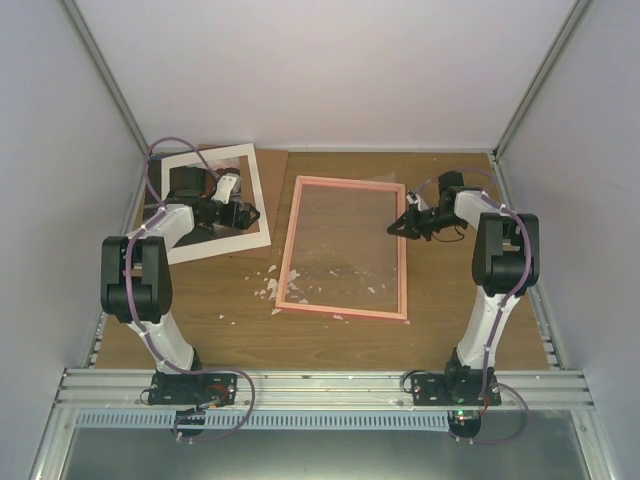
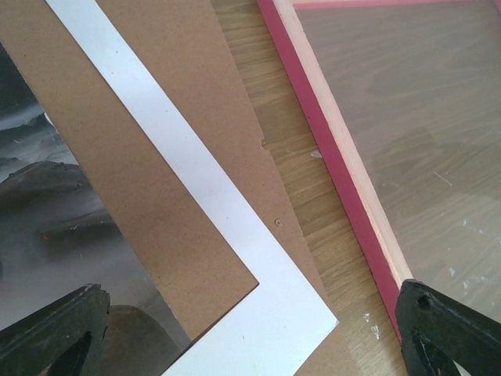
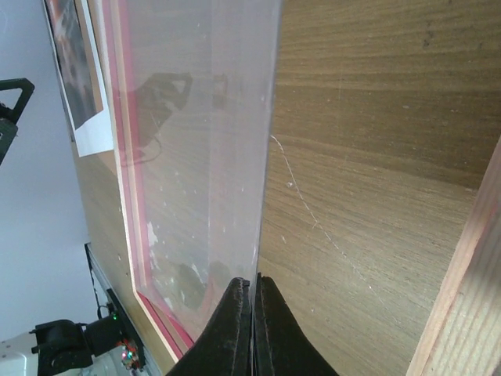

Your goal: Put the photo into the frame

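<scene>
Right wrist: R claw (image 3: 252, 286) pinching clear pane (image 3: 203, 141) edge, tilted above frame (image 3: 462, 266).
Risk: thin grip slips, pane drops/cracks; L claw (image 2: 250, 329) wide by photo (image 2: 47, 219).

The left arm (image 1: 135, 275) and right arm (image 1: 503, 255) share chunky black joint blocks, white link shells and looping purple cables (image 1: 150, 170). Black bases (image 1: 195, 388). The right pincer (image 3: 252, 280) is matte black, tapering.

Overhead looks down; close wrist views share the frame (image 2: 333, 157).
</scene>
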Robot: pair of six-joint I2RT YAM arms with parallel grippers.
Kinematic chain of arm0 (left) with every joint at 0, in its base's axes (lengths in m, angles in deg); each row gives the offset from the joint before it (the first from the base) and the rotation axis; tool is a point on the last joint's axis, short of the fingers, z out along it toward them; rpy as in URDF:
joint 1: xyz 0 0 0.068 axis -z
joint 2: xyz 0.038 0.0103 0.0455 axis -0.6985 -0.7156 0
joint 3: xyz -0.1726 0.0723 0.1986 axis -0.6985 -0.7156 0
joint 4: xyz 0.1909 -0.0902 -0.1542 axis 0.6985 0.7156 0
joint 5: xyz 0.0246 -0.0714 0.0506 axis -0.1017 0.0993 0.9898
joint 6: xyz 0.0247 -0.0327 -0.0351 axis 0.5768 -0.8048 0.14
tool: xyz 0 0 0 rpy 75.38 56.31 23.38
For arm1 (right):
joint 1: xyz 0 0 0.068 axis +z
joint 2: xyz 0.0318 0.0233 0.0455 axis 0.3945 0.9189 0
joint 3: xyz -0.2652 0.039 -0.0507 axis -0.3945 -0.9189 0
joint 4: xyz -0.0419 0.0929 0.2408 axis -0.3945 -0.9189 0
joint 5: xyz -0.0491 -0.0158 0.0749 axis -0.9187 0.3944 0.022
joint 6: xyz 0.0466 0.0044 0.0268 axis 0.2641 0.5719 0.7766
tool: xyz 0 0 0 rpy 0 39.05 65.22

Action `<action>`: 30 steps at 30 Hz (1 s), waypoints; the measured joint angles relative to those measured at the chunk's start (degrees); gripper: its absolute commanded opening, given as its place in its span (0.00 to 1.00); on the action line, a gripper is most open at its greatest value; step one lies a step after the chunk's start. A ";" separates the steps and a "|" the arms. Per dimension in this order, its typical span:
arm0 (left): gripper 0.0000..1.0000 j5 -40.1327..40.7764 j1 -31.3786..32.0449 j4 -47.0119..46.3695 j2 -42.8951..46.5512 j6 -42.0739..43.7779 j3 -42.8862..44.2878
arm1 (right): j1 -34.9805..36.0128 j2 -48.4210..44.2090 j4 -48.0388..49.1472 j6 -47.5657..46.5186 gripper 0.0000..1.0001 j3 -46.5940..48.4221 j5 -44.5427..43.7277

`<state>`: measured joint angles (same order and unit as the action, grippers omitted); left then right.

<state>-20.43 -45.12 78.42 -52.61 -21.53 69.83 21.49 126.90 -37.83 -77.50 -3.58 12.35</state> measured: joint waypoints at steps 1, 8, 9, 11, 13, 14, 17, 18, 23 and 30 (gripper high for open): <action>0.99 0.02 0.00 0.02 -0.07 0.00 0.00 | 0.00 0.09 -0.24 -0.17 0.00 0.02 0.02; 0.99 0.07 0.00 0.00 -0.17 0.00 0.00 | 0.00 0.33 -1.46 -0.46 0.01 0.02 0.04; 0.99 0.09 0.00 0.00 -0.20 0.00 0.00 | 0.00 0.35 -1.49 -0.46 0.01 0.02 0.07; 0.99 0.09 0.00 0.00 -0.28 0.00 0.00 | -0.02 0.35 -1.53 -0.50 0.01 0.02 0.07; 0.99 0.15 0.00 0.00 -0.44 0.00 0.00 | -0.11 0.35 -1.73 -0.70 0.00 0.02 0.02; 0.99 0.15 0.00 0.02 -0.44 0.00 0.00 | -0.20 0.35 -1.92 -0.81 0.00 0.02 0.00; 0.99 0.28 0.00 0.00 -0.68 0.00 0.00 | -0.55 0.39 -2.60 -1.22 0.00 0.07 -0.17; 0.99 0.31 0.00 0.00 -0.76 0.00 0.00 | -0.63 0.44 -2.80 -1.33 0.00 0.15 -0.26; 0.99 0.33 0.00 0.00 -1.01 0.00 0.00 | -0.85 0.61 -3.87 -2.34 0.01 0.28 -0.63; 0.99 0.35 0.00 0.00 -1.40 0.00 0.00 | -0.94 1.40 -4.48 -3.15 0.00 0.63 -1.70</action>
<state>-20.08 -45.12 78.42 -54.01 -21.53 69.83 20.55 128.30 -42.31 -80.65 -2.94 10.64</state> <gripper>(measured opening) 0.991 0.010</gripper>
